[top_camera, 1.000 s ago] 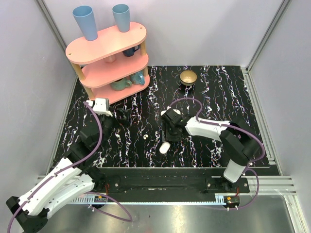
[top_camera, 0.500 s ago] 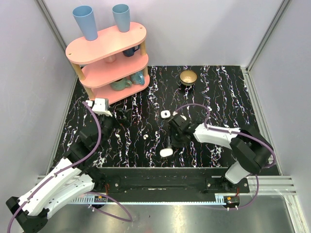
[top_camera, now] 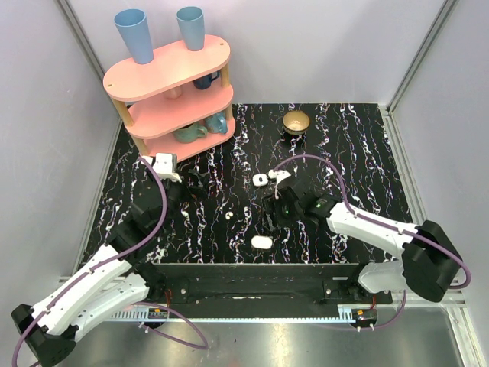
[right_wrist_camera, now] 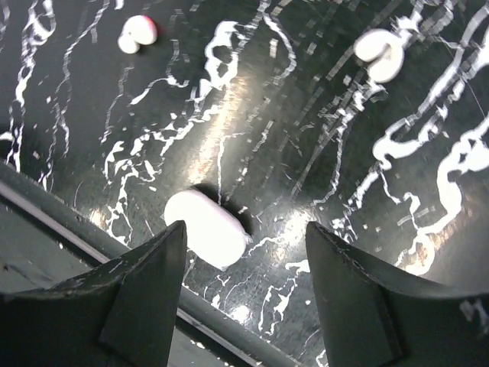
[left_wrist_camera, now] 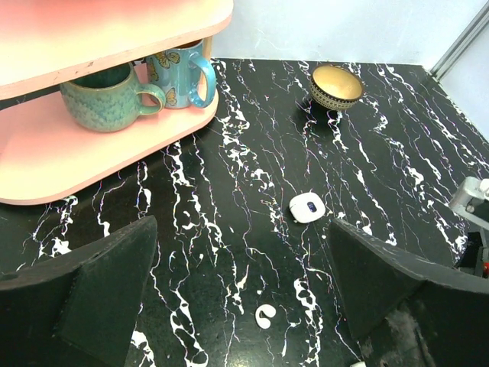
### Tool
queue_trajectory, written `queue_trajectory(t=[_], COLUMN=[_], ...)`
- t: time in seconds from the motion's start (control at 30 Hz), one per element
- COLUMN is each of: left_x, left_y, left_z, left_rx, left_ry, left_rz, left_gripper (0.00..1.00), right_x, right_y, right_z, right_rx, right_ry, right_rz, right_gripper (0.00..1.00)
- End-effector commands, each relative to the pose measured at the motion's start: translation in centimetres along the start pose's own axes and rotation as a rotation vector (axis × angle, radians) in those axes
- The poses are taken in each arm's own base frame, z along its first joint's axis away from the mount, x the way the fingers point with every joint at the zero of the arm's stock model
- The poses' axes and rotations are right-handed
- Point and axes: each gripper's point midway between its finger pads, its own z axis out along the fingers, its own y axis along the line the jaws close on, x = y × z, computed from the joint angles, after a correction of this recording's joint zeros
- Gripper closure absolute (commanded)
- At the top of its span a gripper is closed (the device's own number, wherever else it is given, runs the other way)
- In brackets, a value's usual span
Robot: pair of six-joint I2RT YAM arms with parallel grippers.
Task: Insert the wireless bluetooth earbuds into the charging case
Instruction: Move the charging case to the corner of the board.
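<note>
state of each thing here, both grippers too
glossy white pill-shaped charging case: looks closed, lying flat
left gripper: open, empty
right gripper: open, empty
tiny white curved plastic earbud: loose, outside case
second tiny white earbud: loose, outside case
small white rounded piece, dark spot: lying loose
round gold bowl: upright, empty
green ceramic mug: upright on pink shelf
blue ceramic mug: upright on pink shelf

The charging case point(top_camera: 261, 241) (a glossy white pill, seemingly closed) is laid flat by the near edge of the tabletop point(top_camera: 359, 153); one curved white earbud point(top_camera: 230, 216) is seen apart, back-left.
</note>
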Motion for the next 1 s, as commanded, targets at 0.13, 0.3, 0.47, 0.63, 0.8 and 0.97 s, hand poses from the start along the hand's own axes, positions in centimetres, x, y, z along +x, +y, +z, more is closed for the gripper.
queue_trajectory(t=[0.13, 0.3, 0.47, 0.63, 0.8, 0.97], left_x=[-2.4, -2.5, -2.7, -3.2, -3.2, -2.9], left_y=[-1.2, -1.5, -1.6, -1.5, -1.2, -1.0], left_z=[-0.2, -0.5, -1.0, -1.7, -2.4, -2.5], left_rx=[0.055, 0.074, 0.089, 0.096, 0.099, 0.095], left_ry=[-0.059, -0.056, -0.052, -0.065, -0.076, -0.077], left_rz=[-0.005, -0.014, -0.021, -0.027, -0.045, -0.061], left_gripper=[0.01, 0.01, 0.01, 0.01, 0.01, 0.01], right_x=[0.5, 0.5, 0.8, 1.7, 3.4, 4.8], right_y=[4.9, 5.8, 5.9, 5.3, 4.1, 5.0], right_z=[-0.6, -0.8, 0.4, 2.8, 2.8, 2.9], right_rx=[-0.368, -0.439, -0.421, -0.368, -0.357, -0.423], right_ry=[0.010, 0.003, 0.067, 0.068, 0.070, 0.067], right_rz=[-0.380, -0.463, -0.393, -0.288, -0.331, -0.337], right_gripper=[0.23, 0.21, 0.23, 0.28, 0.28, 0.28])
